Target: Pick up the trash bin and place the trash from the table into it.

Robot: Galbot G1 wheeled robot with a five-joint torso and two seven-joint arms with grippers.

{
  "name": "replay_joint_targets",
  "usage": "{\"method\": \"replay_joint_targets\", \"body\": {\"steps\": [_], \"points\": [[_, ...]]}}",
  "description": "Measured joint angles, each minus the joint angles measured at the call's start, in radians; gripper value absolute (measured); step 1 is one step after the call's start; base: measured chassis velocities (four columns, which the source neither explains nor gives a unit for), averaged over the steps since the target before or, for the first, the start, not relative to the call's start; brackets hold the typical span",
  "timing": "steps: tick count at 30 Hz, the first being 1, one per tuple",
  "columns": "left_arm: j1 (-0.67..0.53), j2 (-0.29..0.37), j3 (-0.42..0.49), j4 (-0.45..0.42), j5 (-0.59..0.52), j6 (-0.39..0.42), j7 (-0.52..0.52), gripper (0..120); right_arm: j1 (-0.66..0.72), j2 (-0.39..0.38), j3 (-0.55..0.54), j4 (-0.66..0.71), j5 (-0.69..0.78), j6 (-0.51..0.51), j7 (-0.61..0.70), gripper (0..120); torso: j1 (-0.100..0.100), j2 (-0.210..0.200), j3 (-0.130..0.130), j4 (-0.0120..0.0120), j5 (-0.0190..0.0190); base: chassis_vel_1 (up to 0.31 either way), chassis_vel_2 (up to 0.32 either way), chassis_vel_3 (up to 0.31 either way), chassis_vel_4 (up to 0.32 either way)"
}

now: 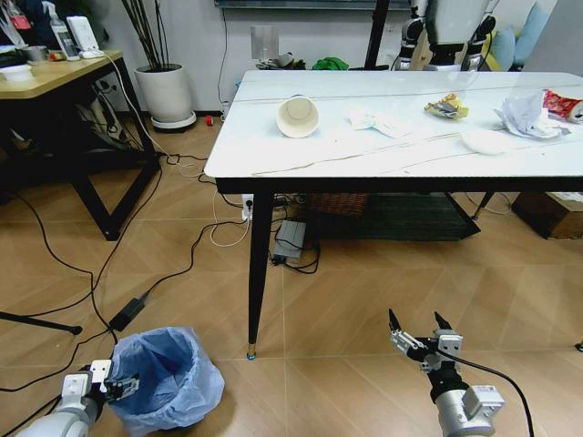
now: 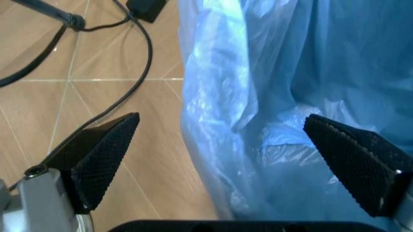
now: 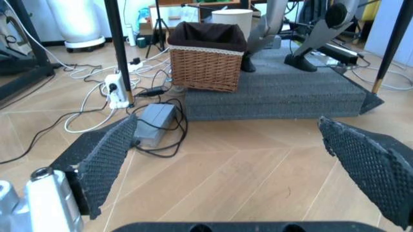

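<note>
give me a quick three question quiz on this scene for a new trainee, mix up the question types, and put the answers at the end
1. True or false: the paper cup stands upright on the table.
2. Which gripper is at the trash bin? A) left B) right
3. Fill in: the right gripper hangs open above the ____.

Key:
1. False; it lies on its side.
2. A; the left gripper is open, one finger outside the rim and one over the bag.
3. Floor.

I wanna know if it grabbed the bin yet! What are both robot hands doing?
Left gripper: open, fingers straddling the trash bin rim, not gripping.
Right gripper: open, holding nothing, above the floor.
</note>
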Motion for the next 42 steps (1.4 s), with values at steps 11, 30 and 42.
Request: {"method": "replay_joint_targets", "body": {"steps": [11, 30, 42], "points": [[-0.018, -0.011, -0.001, 0.036, 0.037, -0.034, 0.03, 69, 0.001, 0.0, -0.007, 0.01, -0.012, -0.002, 0.002, 100, 0.0, 0.001, 0.0, 0.0, 0.0, 0.0, 0.0, 0.0, 0.0], [-0.021, -0.015, 0.016, 0.002, 0.033, -0.021, 0.036, 4, 0.006, 0.0, -0.007, 0.013, -0.014, -0.004, 0.005, 100, 0.0, 0.001, 0.001, 0.0001, 0.0003, 0.0, 0.0, 0.0, 0.0], [0.011, -0.034, 0.016, -0.065, 0.007, -0.023, 0.02, 0, -0.005, 0.0, -0.005, 0.023, -0.016, 0.003, 0.006, 100, 0.0, 0.001, 0.001, -0.0001, -0.0001, 0.0, 0.0, 0.0, 0.0]]}}
